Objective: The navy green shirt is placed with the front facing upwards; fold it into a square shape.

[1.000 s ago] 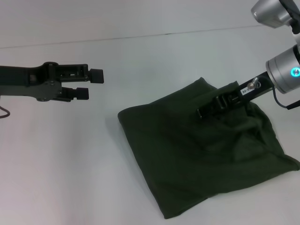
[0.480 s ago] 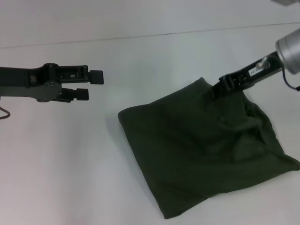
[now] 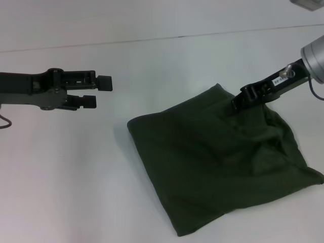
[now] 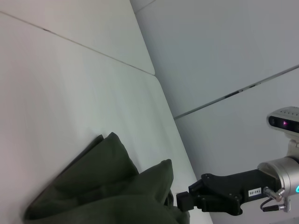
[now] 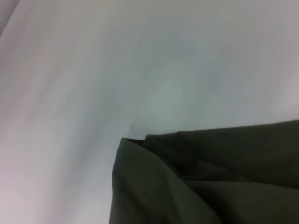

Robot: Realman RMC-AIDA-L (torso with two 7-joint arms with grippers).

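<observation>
So the navy green shirt (image 3: 223, 167) is lying on the white table (image 3: 76, 182), filling the lower right of the head view. It's folded into a rough, rumpled square turned like a diamond, plain green side up, no print showing. One corner pokes up toward the upper middle of the frame, another sits at the bottom edge, and the right side is pretty wrinkled and bunched.

The right gripper (image 3: 237, 105) comes in from the upper right and sits right at the shirt's top corner, fingertips low against the cloth. Honestly can't tell if it's pinching fabric or just touching it; the black fingers blend into the dark shirt. The left wrist view shows it (image 4: 183, 201) at the fold's edge too, no clearer.

The left gripper (image 3: 97, 91) hovers at the upper left of the frame, well apart from the shirt, fingers wide open and holding nothing.
</observation>
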